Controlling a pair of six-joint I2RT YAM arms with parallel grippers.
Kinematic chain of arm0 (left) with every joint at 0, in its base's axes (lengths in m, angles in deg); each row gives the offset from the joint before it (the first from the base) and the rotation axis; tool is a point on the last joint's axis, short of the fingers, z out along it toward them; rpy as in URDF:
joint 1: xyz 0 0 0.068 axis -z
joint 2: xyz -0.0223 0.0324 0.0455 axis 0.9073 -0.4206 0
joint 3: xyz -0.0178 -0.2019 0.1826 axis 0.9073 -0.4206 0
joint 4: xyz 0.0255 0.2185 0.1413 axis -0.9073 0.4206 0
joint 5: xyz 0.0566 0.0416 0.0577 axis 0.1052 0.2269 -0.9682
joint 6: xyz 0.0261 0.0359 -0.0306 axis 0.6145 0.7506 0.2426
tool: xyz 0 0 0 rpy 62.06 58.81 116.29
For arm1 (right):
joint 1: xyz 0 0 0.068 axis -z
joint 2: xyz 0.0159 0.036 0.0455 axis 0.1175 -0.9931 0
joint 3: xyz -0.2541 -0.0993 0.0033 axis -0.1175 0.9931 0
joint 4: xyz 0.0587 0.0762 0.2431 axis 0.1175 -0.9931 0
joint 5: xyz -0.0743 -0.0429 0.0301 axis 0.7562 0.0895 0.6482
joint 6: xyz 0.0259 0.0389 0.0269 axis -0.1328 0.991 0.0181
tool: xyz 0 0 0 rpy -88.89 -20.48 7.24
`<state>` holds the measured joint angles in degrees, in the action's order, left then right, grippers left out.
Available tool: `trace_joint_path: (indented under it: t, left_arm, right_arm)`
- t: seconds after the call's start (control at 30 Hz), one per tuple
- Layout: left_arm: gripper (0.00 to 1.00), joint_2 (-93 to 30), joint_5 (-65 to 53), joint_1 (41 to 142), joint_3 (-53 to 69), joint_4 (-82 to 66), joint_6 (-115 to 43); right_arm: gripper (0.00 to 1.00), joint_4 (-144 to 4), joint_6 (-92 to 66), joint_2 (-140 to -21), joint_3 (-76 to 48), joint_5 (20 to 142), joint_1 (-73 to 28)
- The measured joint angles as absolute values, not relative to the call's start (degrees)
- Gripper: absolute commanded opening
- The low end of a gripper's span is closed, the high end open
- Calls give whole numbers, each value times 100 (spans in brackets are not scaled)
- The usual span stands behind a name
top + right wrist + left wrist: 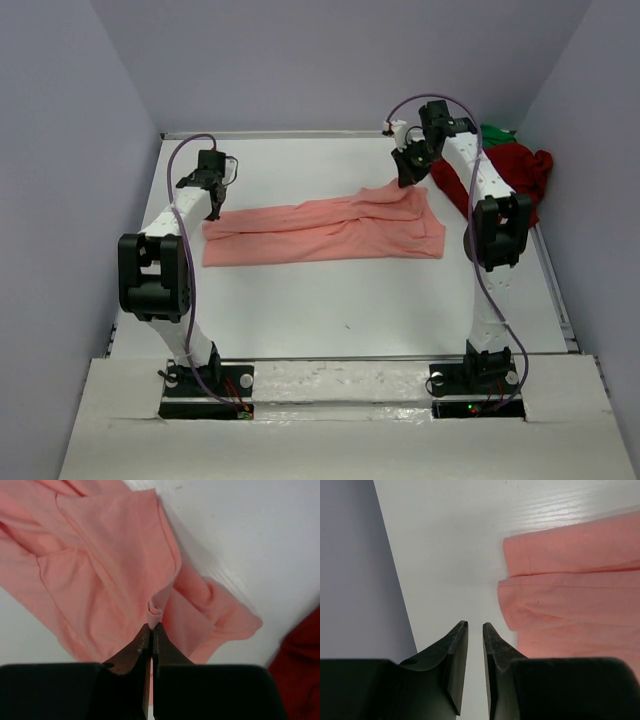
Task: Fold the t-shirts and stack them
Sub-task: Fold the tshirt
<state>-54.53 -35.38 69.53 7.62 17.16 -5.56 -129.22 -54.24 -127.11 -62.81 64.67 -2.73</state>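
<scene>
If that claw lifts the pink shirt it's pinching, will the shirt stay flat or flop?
Probably flop: the pink shirt puckers into a soft fold where the right gripper pinches it. It looks thin, so likely light. Pushed, it would probably bunch up rather than slide, judging by its wrinkles.

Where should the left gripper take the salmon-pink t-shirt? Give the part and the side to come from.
Probably the left end of the salmon-pink t-shirt, where its layered edges lie flat on the table. That end sits just to the right of the left gripper, which holds nothing, so come in low from the left and slide a finger under. The right gripper pinches a fold at the other end.
</scene>
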Motion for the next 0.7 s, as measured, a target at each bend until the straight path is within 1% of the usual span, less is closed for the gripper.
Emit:
trace_joint_path:
  t: [0.4,0.7]
  left_arm:
    - [31,-5398,-3519,6960,760,1718,-549]
    - [31,-5394,-3519,7026,760,1718,-541]
  right_arm:
    - [0,-14044,-5721,-12136,-5357,6017,-273]
    - [0,-14466,-5902,-11589,-4876,5626,-273]
